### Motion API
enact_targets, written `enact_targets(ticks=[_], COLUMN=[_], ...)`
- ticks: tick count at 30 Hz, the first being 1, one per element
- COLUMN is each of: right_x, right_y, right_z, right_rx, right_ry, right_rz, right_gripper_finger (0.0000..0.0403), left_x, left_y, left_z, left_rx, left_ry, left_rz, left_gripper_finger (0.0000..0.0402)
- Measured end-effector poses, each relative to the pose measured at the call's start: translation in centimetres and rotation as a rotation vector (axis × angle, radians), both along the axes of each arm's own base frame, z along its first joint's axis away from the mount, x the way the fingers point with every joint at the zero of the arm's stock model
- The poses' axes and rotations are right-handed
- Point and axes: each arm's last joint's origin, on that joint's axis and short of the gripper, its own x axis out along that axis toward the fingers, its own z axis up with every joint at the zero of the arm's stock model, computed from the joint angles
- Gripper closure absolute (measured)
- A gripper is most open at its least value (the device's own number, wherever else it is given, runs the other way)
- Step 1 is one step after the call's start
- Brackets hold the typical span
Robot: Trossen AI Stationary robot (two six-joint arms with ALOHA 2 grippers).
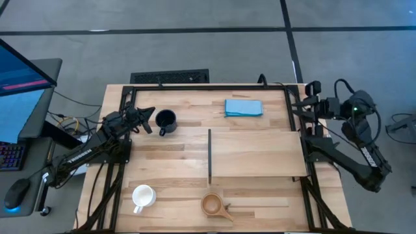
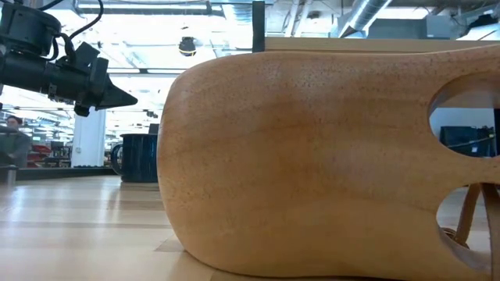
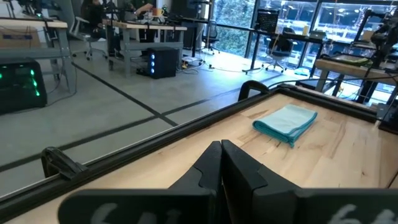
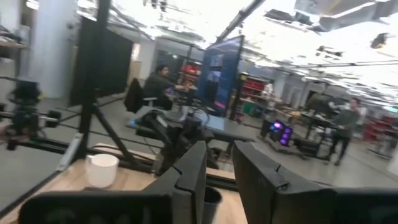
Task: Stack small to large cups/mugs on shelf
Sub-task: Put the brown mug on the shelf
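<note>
hovering left claw [image 1: 148, 121] beside black mug [image 1: 166, 120]

We note grey floor [image 1: 195, 45] crossed by dark lines; desks [image 3: 134, 28] and office chairs beyond; tall windows [image 3: 348, 25]; bright ceiling lights [image 2: 156, 55].

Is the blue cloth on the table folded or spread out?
Folded. In the left wrist view the blue cloth shows layered edges and a doubled corner, and from above it is a compact rectangle near the table's far edge.
</note>
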Motion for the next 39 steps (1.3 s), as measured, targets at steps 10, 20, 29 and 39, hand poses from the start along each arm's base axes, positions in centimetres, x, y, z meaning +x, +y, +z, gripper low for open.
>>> enact_targets(ticks=[10,20,29,39], right_x=[2.2,6.2,8.8,11.8], right_y=[-0.9,-1.9,0.4,4.4], right_z=[1.8,3.3,3.4,2.1], right_rx=[-0.013,0.027,0.003,-0.039], right_ry=[0.01,0.359,0.436,0.543], right_rz=[0.083,-0.076,0.059,0.29], right_gripper_finger=[0.0301,0.0301,0.0301,0.0301], left_x=[0.0,0.0,0.0,0.0], left_y=[0.0,0.0,0.0,0.0], left_z=[0.0,0.0,0.0,0.0], left_rx=[-0.005,-0.005,0.009,0.008], left_ry=[-0.004,-0.004,0.008,0.008], left_rz=[0.0,0.0,-0.001,-0.001], left_gripper_finger=[0.0401,0.0401,0.0401,0.0401])
